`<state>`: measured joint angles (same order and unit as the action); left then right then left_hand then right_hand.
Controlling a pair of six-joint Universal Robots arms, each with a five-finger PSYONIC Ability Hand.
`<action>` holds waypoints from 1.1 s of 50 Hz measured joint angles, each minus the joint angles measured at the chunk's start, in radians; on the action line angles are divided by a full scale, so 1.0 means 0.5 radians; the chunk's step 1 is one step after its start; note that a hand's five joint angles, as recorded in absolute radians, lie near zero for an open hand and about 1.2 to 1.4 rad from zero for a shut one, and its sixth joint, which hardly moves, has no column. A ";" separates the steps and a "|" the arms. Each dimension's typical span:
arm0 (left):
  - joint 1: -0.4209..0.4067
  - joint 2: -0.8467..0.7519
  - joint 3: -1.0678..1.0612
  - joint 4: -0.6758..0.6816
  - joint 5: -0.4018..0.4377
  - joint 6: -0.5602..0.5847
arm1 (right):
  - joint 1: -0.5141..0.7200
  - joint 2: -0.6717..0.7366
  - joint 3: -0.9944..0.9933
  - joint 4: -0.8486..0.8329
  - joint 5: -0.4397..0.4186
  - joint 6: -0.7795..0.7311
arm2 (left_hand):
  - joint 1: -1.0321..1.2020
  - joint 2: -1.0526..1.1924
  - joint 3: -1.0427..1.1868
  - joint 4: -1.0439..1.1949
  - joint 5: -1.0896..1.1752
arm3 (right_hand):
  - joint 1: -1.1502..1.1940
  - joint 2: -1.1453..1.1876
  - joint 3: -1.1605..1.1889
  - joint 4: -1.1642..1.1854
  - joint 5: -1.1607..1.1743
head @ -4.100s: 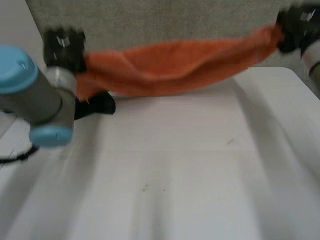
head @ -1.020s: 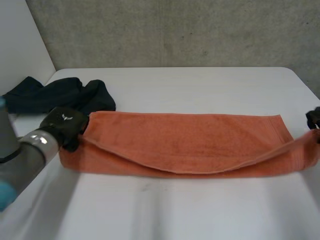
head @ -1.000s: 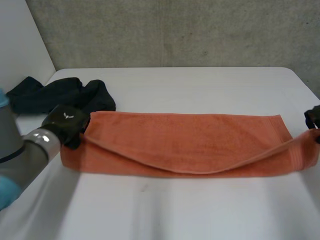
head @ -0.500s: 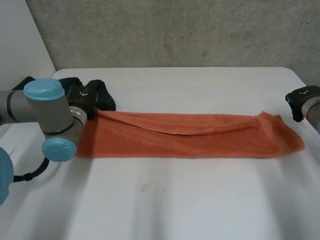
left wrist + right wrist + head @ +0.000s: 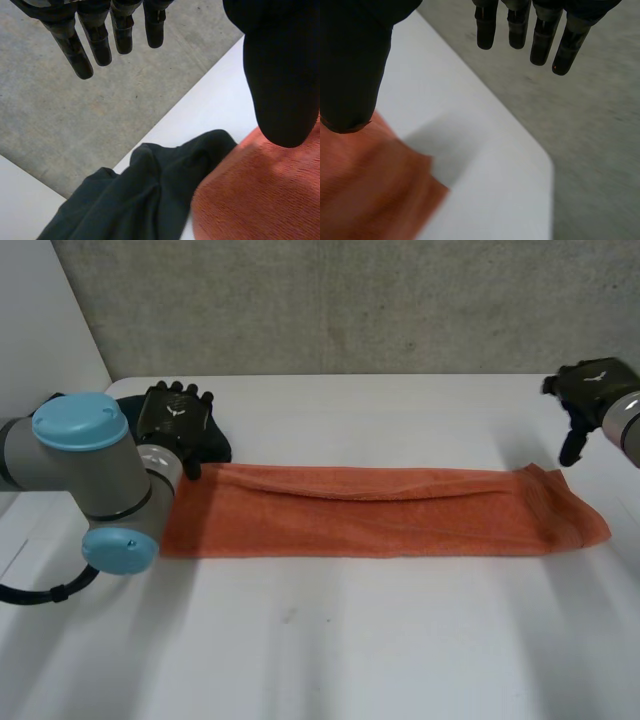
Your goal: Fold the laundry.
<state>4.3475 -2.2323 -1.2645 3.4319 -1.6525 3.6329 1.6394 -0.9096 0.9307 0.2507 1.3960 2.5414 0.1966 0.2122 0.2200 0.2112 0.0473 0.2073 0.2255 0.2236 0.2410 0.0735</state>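
Towel point(image 5: 380, 512) between left hand point(image 5: 172, 416), right hand point(image 5: 588, 386)

orange towel point(image 5: 380, 510) – folded lengthwise, now lying as a long flat strip across the table, left edge to right edge | dark garment point(image 5: 145, 200) – crumpled heap at far-left corner, just beside the towel's left end

Head view: from above and behind, facing the concrete wall point(image 5: 350, 300), taking in the whole orange towel point(image 5: 380, 510). Left wrist view: close over the towel's end beside the dark garment point(image 5: 145, 200). Right wrist view: close over the opposite end. All three share the towel.
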 measured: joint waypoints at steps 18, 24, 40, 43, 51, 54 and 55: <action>-0.024 0.125 -0.308 0.003 0.011 -0.015 | 0.098 0.652 -0.484 0.358 -0.330 0.100 | 0.000 0.000 0.000 0.000 0.000 | 0.409 0.495 0.508 0.482 0.431; -0.022 0.123 -0.315 0.003 0.010 -0.016 | 0.116 0.833 -0.682 0.357 -0.332 0.213 | 0.000 0.000 0.000 0.000 0.000 | 0.768 0.928 0.928 0.889 0.825; -0.024 0.115 -0.323 0.005 0.010 -0.016 | 0.115 1.021 -0.979 0.211 -0.237 0.372 | 0.000 0.000 0.000 0.000 0.000 | 1.555 1.905 1.910 1.893 1.809; -0.024 0.112 -0.324 0.006 0.010 -0.016 | 0.115 1.061 -1.045 0.189 -0.171 0.382 | 0.000 0.000 0.000 0.000 0.000 | 1.555 1.905 1.910 1.893 1.809; -0.025 0.109 -0.335 0.005 0.009 -0.016 | 0.122 1.119 -1.130 0.188 -0.080 0.384 | 0.000 -0.004 0.000 0.000 0.000 | 0.335 0.486 0.551 0.531 0.531; -0.025 0.112 -0.346 0.005 0.008 -0.016 | 0.143 1.103 -1.134 0.199 -0.062 0.381 | 0.000 -0.004 0.000 0.000 0.000 | -0.010 -0.006 -0.013 -0.010 0.000; -0.025 0.113 -0.348 0.005 0.008 -0.016 | 0.146 1.093 -1.132 0.201 -0.060 0.381 | 0.000 -0.004 0.000 0.000 0.000 | -0.010 -0.009 -0.016 -0.011 -0.004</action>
<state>4.3349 -2.1758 -1.4383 3.4345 -1.6486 3.6248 1.7125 -0.3631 0.3645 0.3514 1.3658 2.7318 0.1965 0.2104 0.2200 0.2112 0.0472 0.2023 0.2211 0.2156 0.2354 0.0716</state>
